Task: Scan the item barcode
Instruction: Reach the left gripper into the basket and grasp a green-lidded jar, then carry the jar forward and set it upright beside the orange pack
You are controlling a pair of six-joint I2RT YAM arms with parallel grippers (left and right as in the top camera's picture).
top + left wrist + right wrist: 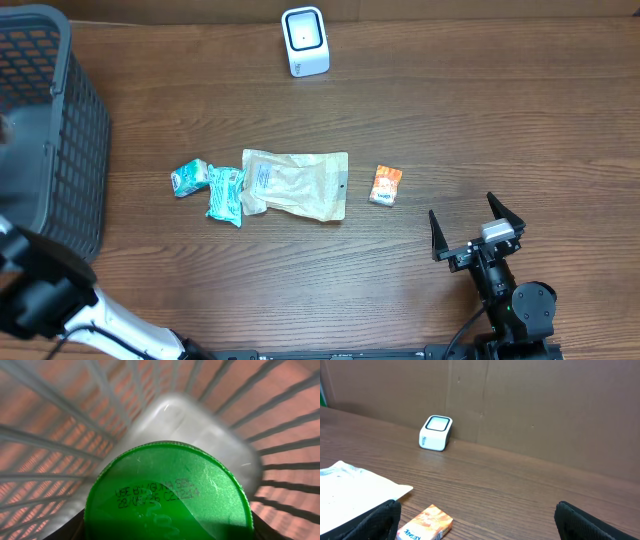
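Note:
A green round lid (165, 490) with a printed date fills the left wrist view, on a clear container (200, 420) inside the grey mesh basket (45, 445). My left gripper (165, 529) is opening around this lidded container, its dark fingers (65, 530) against both sides of the lid. No barcode shows on it. The white scanner (304, 41) stands at the table's far edge, also in the right wrist view as the scanner (436, 433). My right gripper (478, 230) hovers open and empty at the front right.
The basket (50, 130) stands at the left edge. On the table's middle lie a beige pouch (296, 184), two teal packets (225, 193) and a small orange box (386, 185). The orange box (425, 522) lies just ahead of the right gripper (477, 522).

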